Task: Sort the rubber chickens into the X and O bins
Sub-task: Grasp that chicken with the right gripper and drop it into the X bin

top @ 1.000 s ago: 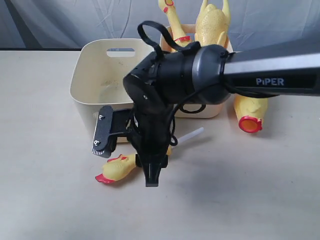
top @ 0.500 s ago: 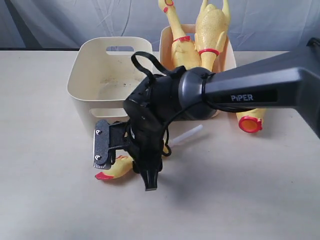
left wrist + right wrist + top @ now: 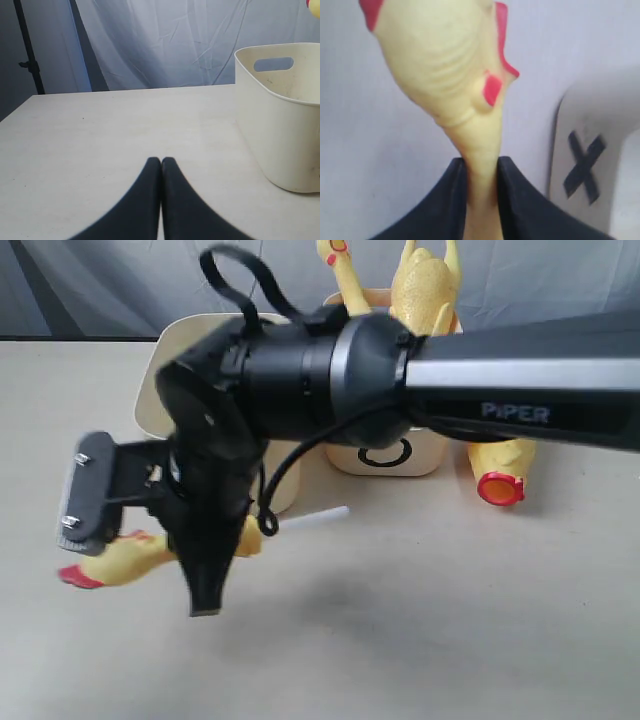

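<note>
Externally, the broken chicken's head piece (image 3: 110,560) is seen held beside the X bin (image 3: 148,400). From the left wrist, the left gripper (image 3: 161,162) is shown pressed together. From the right, the right gripper (image 3: 481,172) is clamped on its neck, and a lift over the bin's wall is judged needed next.

Bare table (image 3: 450,640) lies open along the near edge and right front. The right arm (image 3: 320,380) spans the middle (its held chicken head piece (image 3: 125,558) juts left), screening the X bin (image 3: 150,405). Upright chickens (image 3: 425,290) crowd the O bin (image 3: 435,455); a chicken body (image 3: 500,468) lies just right of it, a white tube (image 3: 315,518) in front.
</note>
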Controlling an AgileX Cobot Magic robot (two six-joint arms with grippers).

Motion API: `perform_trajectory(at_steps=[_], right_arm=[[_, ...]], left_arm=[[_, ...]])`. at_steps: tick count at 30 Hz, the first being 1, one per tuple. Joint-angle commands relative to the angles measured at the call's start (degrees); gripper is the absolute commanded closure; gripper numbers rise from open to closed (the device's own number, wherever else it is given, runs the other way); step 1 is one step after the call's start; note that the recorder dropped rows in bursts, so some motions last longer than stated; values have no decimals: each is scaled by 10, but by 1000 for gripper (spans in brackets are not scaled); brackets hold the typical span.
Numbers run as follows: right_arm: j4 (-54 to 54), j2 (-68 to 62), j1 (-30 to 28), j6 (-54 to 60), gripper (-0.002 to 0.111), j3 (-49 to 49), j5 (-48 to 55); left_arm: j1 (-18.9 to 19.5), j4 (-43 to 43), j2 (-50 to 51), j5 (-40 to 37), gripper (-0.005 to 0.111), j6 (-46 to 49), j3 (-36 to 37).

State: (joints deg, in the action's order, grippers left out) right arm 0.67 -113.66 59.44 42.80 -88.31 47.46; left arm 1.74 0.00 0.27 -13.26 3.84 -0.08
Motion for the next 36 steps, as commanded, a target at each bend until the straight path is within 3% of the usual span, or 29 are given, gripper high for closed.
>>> perform_trajectory(at_steps=[1,8,13,15,16,17,19,21,24,27,30,36], right_arm=[[31,45,23,1,109,-53,4],[7,86,-9,1,109,-92,-107],[9,81,-76,-8,109,-92,-315],[12,56,-125,-100,109,-92,-405],[22,39,-158,-170,100,-92,-417],[25,32,-170,-192,94,-92,-413],[37,13,-201,-267,58,-92,-404],[45,11,-201,-274,41,-92,-405],[35,26,-203,-272,46,-92,-373],[-27,55,-231,-272,46,-91,-267],[-67,67,-301,-292,46,-90,-155],[-68,67,-394,-378,46,-90,-81]], left_arm=[[-3,-4,-3,0,107,-2,1],[-3,-4,-3,0,107,-2,1],[-3,-4,-3,0,107,-2,1],[-3,-4,-3,0,107,-2,1],[-3,-4,-3,0,107,-2,1],[-3,-4,-3,0,107,-2,1],[-3,-4,-3,0,107,-2,1],[-3,-4,-3,0,107,-2,1],[-3,-4,-3,0,107,-2,1],[-3,-4,-3,0,107,-2,1],[-3,-4,-3,0,107,-2,1],[-3,-4,-3,0,107,-2,1]])
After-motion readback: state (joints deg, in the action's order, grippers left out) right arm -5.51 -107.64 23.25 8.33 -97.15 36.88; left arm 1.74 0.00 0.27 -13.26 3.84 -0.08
